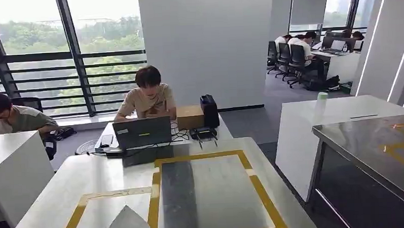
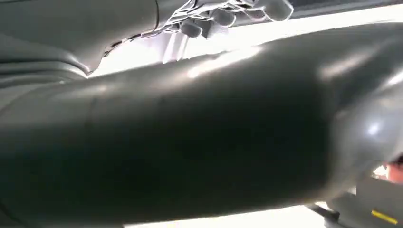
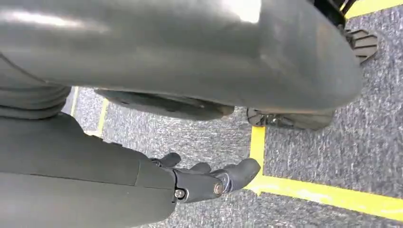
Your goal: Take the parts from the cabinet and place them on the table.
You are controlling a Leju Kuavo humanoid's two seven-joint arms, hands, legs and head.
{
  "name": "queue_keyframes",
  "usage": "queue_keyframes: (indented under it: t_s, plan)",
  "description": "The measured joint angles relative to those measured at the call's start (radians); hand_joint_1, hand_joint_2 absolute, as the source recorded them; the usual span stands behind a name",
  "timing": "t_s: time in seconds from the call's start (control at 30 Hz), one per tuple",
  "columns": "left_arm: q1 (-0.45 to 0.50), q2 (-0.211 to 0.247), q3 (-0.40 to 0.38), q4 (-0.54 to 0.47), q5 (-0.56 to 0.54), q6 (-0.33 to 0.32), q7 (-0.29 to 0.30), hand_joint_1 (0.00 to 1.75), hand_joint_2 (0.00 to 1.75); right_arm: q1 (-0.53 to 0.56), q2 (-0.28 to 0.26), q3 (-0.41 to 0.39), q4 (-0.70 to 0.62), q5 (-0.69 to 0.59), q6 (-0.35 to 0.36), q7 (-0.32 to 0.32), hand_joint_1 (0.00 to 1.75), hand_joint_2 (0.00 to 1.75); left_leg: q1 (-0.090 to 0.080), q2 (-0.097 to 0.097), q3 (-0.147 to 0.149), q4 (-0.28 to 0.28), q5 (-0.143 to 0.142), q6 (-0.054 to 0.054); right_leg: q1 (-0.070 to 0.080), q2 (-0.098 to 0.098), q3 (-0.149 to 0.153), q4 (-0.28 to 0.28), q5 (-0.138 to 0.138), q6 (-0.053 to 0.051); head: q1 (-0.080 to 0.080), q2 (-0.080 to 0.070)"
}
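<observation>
Seemingly early | right hand (image 3: 204, 183): hanging over grey carpet (image 3: 332, 156), fingers loosely apart, grasping nothing | left hand (image 2: 223, 14): blurred, cannot tell whether clenched or released | table (image 1: 90, 173): carries pale angular piece (image 1: 127, 225) inside yellow tape, possibly a part, cannot confirm | looks mostly undone: fetching and placing left.

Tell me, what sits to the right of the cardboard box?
In the head view, a black upright device stands to the right of the cardboard box on the table.
</observation>
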Motion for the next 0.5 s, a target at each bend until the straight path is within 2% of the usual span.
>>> queue_keyframes:
  t_s: [0.03, 0.07, 0.1, 0.13, 0.17, 0.2, 0.23, 0.27, 0.3, 0.33, 0.37, 0.43, 0.47, 0.5]
  plan:
    - [0.002, 0.0, 0.006, -0.003, -0.001, -0.001, 0.001, 0.0, 0.0, 0.0, 0.0, 0.0, 0.0, -0.002, 0.0, -0.001, 0.0, 0.0, 0.0, -0.003, -0.016, 0.048, -0.066, -0.002, 0.0, 0.0, -0.015, 0.0, 0.01, -0.009, -0.003, 0.0]
    - [0.003, -0.001, 0.013, -0.006, -0.001, 0.0, 0.003, 0.0, 0.0, 0.0, 0.0, 0.0, 0.0, -0.003, 0.0, -0.003, 0.0, 0.0, 0.0, -0.003, -0.03, 0.113, -0.125, -0.005, 0.001, -0.001, -0.028, 0.0, 0.02, -0.011, -0.004, 0.0]
    - [0.007, -0.003, 0.019, -0.009, -0.001, 0.0, 0.005, 0.0, 0.0, 0.001, 0.0, 0.0, 0.0, -0.004, 0.0, -0.003, 0.0, 0.0, 0.0, -0.003, -0.043, 0.183, -0.17, -0.007, 0.003, -0.001, -0.042, 0.001, 0.031, -0.012, -0.004, 0.0]
    - [0.014, -0.004, 0.026, -0.014, -0.001, 0.0, 0.007, 0.0, 0.0, 0.001, -0.001, 0.0, 0.0, -0.006, 0.0, -0.003, 0.0, 0.0, 0.0, -0.003, -0.05, 0.247, -0.19, -0.009, 0.004, -0.003, -0.058, 0.003, 0.044, -0.012, -0.004, 0.0]
    - [0.021, -0.005, 0.034, -0.019, -0.001, 0.0, 0.007, 0.0, 0.0, 0.002, -0.001, 0.0, 0.0, -0.008, 0.0, -0.003, 0.0, 0.0, 0.001, -0.003, -0.043, 0.274, -0.173, -0.01, 0.005, -0.003, -0.077, 0.006, 0.055, -0.01, -0.004, 0.0]
    - [0.026, -0.007, 0.043, -0.023, -0.001, 0.0, 0.008, 0.0, 0.0, 0.002, -0.001, 0.0, 0.0, -0.009, 0.0, -0.002, 0.0, 0.0, 0.001, -0.003, -0.021, 0.262, -0.137, -0.01, 0.004, -0.003, -0.096, 0.011, 0.066, -0.008, -0.004, 0.0]
    - [0.03, -0.009, 0.049, -0.028, 0.001, 0.0, 0.008, 0.0, 0.0, 0.002, -0.002, 0.0, 0.0, -0.009, 0.0, -0.002, 0.0, 0.0, 0.002, -0.003, 0.018, 0.22, -0.099, -0.01, 0.004, -0.004, -0.114, 0.015, 0.076, -0.005, -0.004, 0.0]
    - [0.034, -0.011, 0.057, -0.036, 0.003, 0.0, 0.008, 0.0, 0.0, 0.002, -0.002, 0.0, 0.0, -0.011, 0.0, -0.002, 0.0, 0.0, 0.004, -0.003, 0.076, 0.146, -0.077, -0.01, 0.004, -0.004, -0.127, 0.02, 0.086, -0.001, -0.003, 0.0]
    - [0.037, -0.015, 0.066, -0.043, 0.011, 0.0, 0.006, 0.0, 0.0, 0.002, -0.002, 0.0, 0.0, -0.012, 0.0, -0.002, 0.0, 0.0, 0.006, -0.004, 0.14, 0.06, -0.092, -0.009, 0.003, -0.004, -0.139, 0.028, 0.095, 0.004, -0.004, 0.0]
    - [0.038, -0.02, 0.076, -0.05, 0.023, 0.0, 0.001, 0.0, 0.0, 0.002, -0.004, 0.0, 0.0, -0.013, 0.0, -0.003, 0.0, 0.0, 0.0, -0.006, 0.193, -0.023, -0.132, -0.008, 0.007, -0.002, -0.15, 0.034, 0.101, 0.011, -0.003, 0.0]
    - [0.047, -0.026, 0.092, -0.056, 0.038, 0.0, -0.006, 0.0, 0.0, 0.003, -0.005, 0.0, 0.0, -0.014, 0.0, -0.003, 0.0, 0.0, -0.003, -0.011, 0.187, -0.032, -0.138, 0.008, 0.006, -0.002, -0.15, 0.034, 0.112, 0.018, -0.002, 0.0]
    - [0.067, -0.038, 0.128, -0.062, 0.079, 0.0, -0.032, 0.0, 0.0, 0.004, -0.005, 0.0, 0.0, -0.021, -0.001, -0.003, 0.0, 0.0, -0.011, -0.007, 0.174, -0.032, -0.127, 0.023, -0.001, -0.001, -0.152, 0.03, 0.131, 0.027, -0.003, 0.0]
    - [0.074, -0.048, 0.15, -0.062, 0.097, 0.0, -0.052, 0.0, 0.0, 0.007, -0.005, 0.0, 0.0, -0.023, 0.0, -0.003, 0.0, 0.0, -0.01, -0.003, 0.166, -0.036, -0.115, 0.036, -0.001, 0.002, -0.154, 0.028, 0.14, 0.037, -0.003, 0.0]
    - [0.077, -0.056, 0.172, -0.063, 0.107, 0.0, -0.066, 0.0, 0.0, 0.009, -0.005, 0.0, 0.0, -0.024, 0.0, -0.003, 0.0, 0.0, -0.008, 0.002, 0.159, -0.037, -0.104, 0.045, -0.006, 0.003, -0.161, 0.043, 0.11, 0.041, -0.003, 0.0]
